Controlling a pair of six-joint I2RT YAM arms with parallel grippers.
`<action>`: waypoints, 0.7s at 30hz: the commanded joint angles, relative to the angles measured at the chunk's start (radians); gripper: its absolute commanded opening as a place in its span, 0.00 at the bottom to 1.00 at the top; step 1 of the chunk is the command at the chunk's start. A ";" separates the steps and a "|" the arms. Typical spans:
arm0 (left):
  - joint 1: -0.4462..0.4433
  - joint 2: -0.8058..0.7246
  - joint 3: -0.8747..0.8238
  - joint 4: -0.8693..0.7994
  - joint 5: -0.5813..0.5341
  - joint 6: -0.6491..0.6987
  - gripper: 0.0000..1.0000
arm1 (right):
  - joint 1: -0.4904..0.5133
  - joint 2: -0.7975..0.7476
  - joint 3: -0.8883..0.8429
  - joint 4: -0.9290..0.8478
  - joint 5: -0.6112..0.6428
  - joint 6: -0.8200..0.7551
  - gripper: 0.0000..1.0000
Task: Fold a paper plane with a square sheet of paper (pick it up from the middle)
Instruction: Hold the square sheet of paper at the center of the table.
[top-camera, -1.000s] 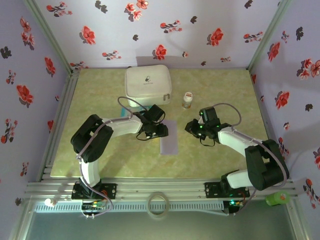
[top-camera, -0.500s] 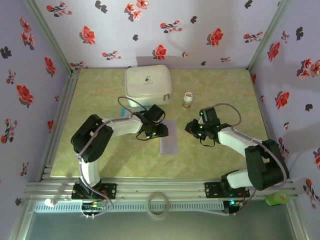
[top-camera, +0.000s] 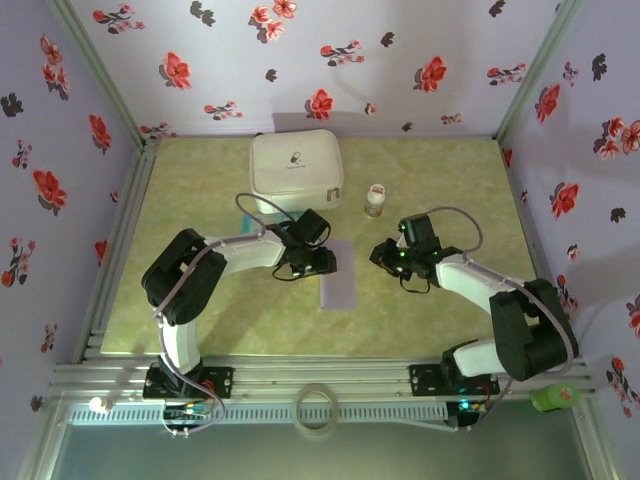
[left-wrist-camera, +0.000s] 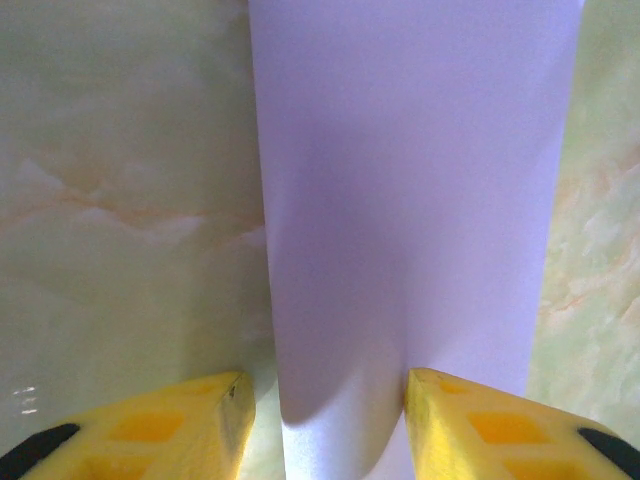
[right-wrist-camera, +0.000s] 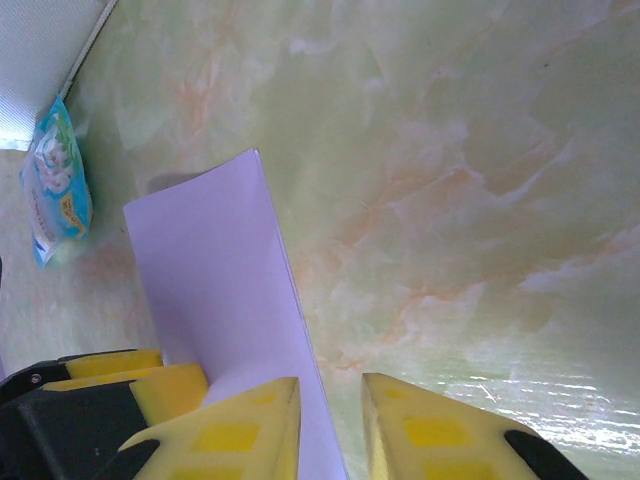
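Both low at the lavender sheet (top-camera: 339, 285): left end effector (left-wrist-camera: 328, 398) apart, right end effector (right-wrist-camera: 330, 400) narrowly apart.

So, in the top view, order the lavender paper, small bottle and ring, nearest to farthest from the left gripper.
1. lavender paper, directly beneath it.
2. small bottle, farther back, to the right.
3. ring, on the near rail.

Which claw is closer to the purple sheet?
Left. The left gripper is right on the square sheet of paper, one finger over its end; the right gripper sits beside the opposite long edge, slightly apart.
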 joint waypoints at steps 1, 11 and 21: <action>-0.005 0.068 -0.014 -0.042 -0.055 0.005 0.47 | -0.006 -0.005 -0.009 0.013 -0.004 0.009 0.23; -0.005 0.079 -0.005 -0.053 -0.055 0.017 0.48 | -0.006 -0.003 -0.010 0.013 -0.004 0.008 0.23; -0.007 0.089 0.001 -0.067 -0.056 0.024 0.48 | -0.005 -0.003 -0.009 0.019 -0.004 0.011 0.24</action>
